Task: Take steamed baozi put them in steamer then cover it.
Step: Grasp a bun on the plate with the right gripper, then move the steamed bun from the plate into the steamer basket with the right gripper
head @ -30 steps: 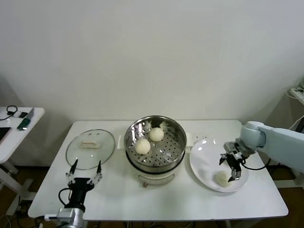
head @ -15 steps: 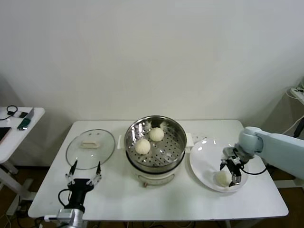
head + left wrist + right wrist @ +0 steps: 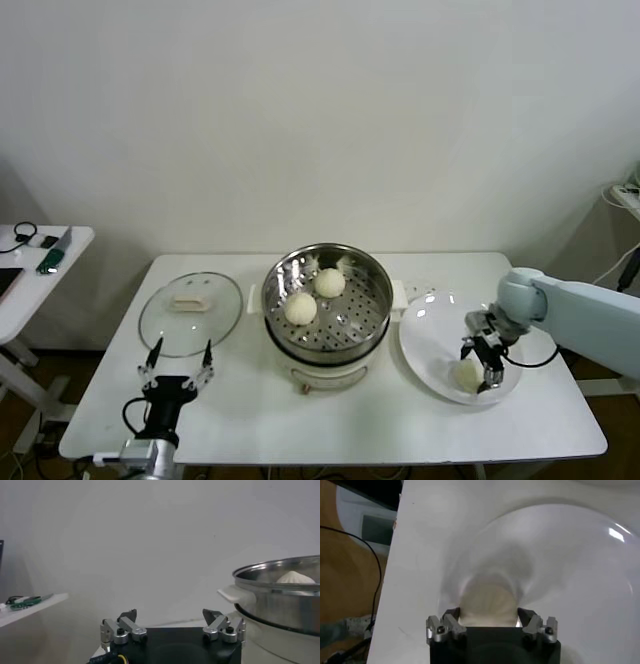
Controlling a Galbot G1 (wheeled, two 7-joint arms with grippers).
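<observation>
Two smooth cream-white baozi [image 3: 315,295] sit in the shiny round steel steamer [image 3: 372,272]; right gripper [image 3: 478,369] has dropped onto the third bun [image 3: 465,376] on the flat white plate [image 3: 432,325], fingers narrowing around it, grasp imminent. Glass cover [image 3: 191,313] lies on the white table [image 3: 330,420] by a plain wall. Left gripper [image 3: 172,626]: idle, fingers wide, empty. Right wrist: bun [image 3: 489,605] between fingers

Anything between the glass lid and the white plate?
Yes: the steamer stands between the lid and the plate, two buns inside. Head view.
</observation>
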